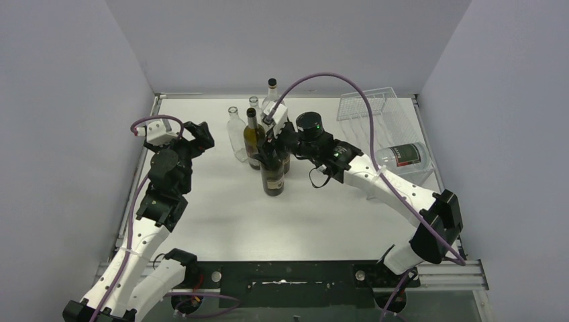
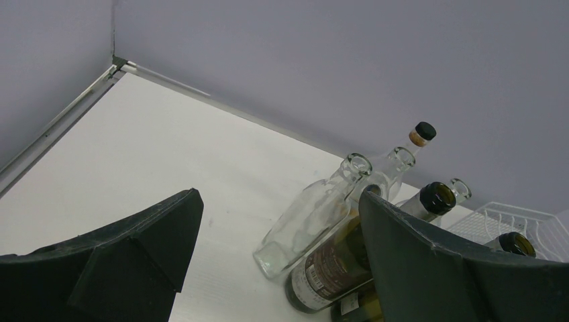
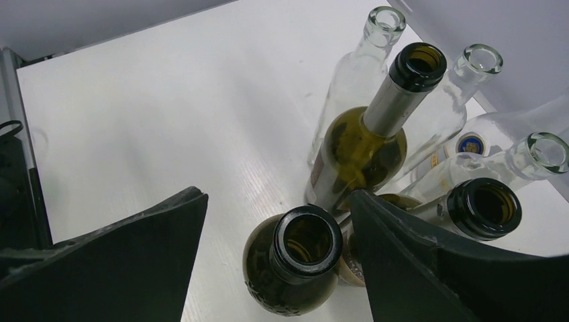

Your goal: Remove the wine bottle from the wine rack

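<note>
The white wire wine rack (image 1: 363,107) stands at the back right; it also shows in the left wrist view (image 2: 493,220). A clear wine bottle (image 1: 401,156) with a dark label lies on its side in the rack's near end. My right gripper (image 1: 274,151) is open over a cluster of upright bottles at the table's middle. In the right wrist view its jaws (image 3: 276,201) stand either side of the mouth of a dark green bottle (image 3: 305,243), apart from it. My left gripper (image 1: 195,135) is open and empty at the left, facing the cluster (image 2: 280,196).
The cluster holds several upright bottles: clear glass ones (image 1: 236,134), a green one with a brown label (image 1: 253,139), a corked one (image 1: 271,92) behind. Grey walls close in the back and both sides. A purple cable arcs over the rack.
</note>
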Tool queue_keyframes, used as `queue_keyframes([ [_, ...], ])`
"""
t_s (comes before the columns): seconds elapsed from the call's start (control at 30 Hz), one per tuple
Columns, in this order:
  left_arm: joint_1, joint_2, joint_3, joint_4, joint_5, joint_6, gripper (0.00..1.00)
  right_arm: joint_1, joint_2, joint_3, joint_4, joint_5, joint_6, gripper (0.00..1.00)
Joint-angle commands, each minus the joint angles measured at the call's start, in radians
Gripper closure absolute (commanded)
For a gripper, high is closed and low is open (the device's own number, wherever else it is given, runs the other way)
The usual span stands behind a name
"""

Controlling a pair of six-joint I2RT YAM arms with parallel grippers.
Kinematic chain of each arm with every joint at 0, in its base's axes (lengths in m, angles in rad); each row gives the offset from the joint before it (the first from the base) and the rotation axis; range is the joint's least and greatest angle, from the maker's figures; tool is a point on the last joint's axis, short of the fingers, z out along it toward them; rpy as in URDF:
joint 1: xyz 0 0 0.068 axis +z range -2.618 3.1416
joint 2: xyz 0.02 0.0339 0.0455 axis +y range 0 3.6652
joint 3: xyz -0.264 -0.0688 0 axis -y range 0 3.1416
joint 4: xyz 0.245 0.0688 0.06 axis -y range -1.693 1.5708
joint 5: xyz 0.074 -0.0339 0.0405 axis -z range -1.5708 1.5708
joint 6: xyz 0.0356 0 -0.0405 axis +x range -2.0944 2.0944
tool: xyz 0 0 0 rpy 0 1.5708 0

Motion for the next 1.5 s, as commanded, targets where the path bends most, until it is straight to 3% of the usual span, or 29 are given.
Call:
queue_keyframes([
  [0.0,0.006,-0.008,0.010,0.051,0.013,-0.008,0.12,0.001,-0.028,0.054,-0.001,0.024,-0.036,0.17],
  [0.03,0.006,-0.008,0.010,0.051,0.013,-0.008,0.12,0.002,-0.030,0.061,-0.011,0.029,-0.039,0.13],
  [0.07,0.006,-0.007,0.010,0.053,0.013,-0.008,0.12,0.003,-0.033,0.069,-0.021,0.032,-0.047,0.00],
  [0.37,0.008,-0.002,0.010,0.053,0.014,-0.008,0.12,0.045,-0.103,0.114,-0.099,0.090,-0.112,0.02],
  [0.43,0.008,-0.001,0.010,0.053,0.014,-0.007,0.12,0.051,-0.133,0.103,-0.090,0.175,-0.093,0.02],
  [0.63,0.009,0.008,0.008,0.056,0.021,-0.007,0.12,0.020,-0.187,0.144,-0.164,0.620,0.086,0.02],
  [0.73,0.011,0.013,0.009,0.057,0.023,-0.003,0.12,-0.057,-0.212,0.179,-0.250,0.721,0.141,0.02],
  [0.87,0.015,0.015,0.012,0.060,0.026,0.016,0.12,-0.297,-0.248,0.191,-0.355,0.634,0.321,0.02],
  [0.97,0.026,0.015,0.025,0.059,0.017,0.054,0.12,-0.408,-0.321,0.107,-0.355,0.566,0.343,0.02],
  [1.13,0.021,0.039,0.104,0.023,0.048,0.116,0.12,-0.433,-0.524,-0.075,-0.231,0.597,0.301,0.02],
  [1.47,0.020,0.009,0.295,-0.099,0.120,0.135,0.12,-0.436,-0.747,-0.183,-0.184,0.672,0.223,0.02],
])
